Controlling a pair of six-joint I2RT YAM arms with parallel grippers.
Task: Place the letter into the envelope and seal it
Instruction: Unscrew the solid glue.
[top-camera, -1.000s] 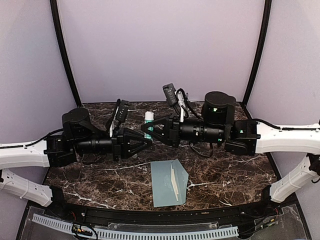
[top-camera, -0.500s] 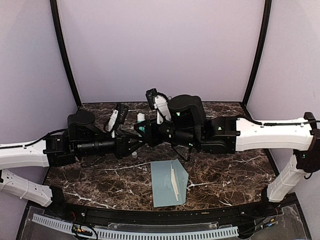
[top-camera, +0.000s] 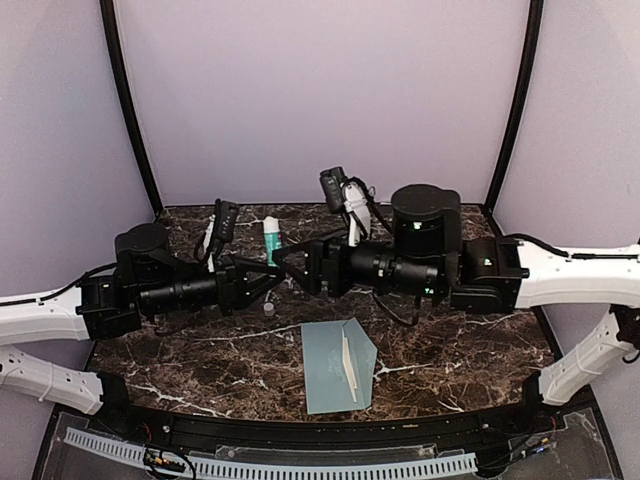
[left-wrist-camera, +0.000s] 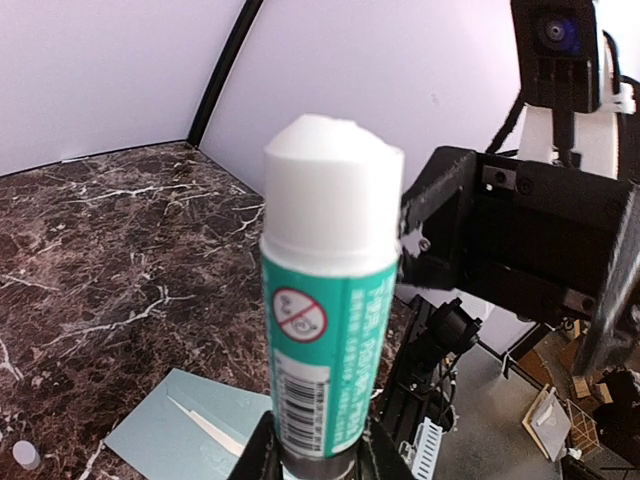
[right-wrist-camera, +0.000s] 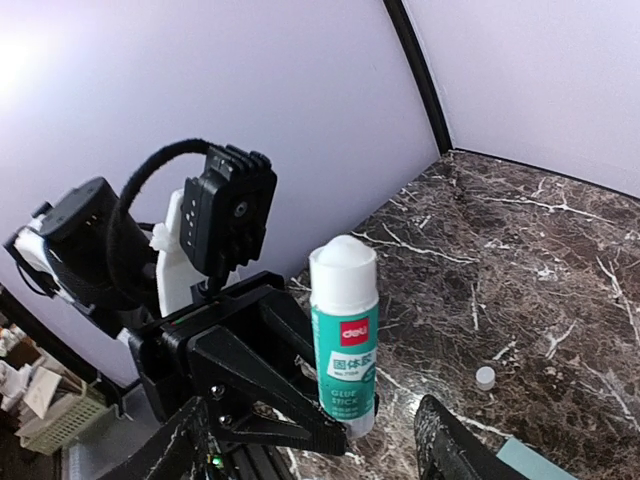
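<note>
Bare marble table lies open left and right of centre; walls close three sides. Left gripper clamps the base of one uncapped glue stick, held upright. One small white cap lies loose on the marble, nearer than the stick. Right gripper is spread wide, holding nothing, just beside the stick. One envelope lies flat at near centre, flap open rightward. The letter cannot be made out.

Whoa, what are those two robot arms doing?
The left gripper holds a green-and-white glue stick upright, its white glue tip bare. The right gripper is open, right beside it. A small white cap lies on the marble table. The blue-grey envelope lies near the front with its flap open, not sealed yet. I can't see the letter.
</note>
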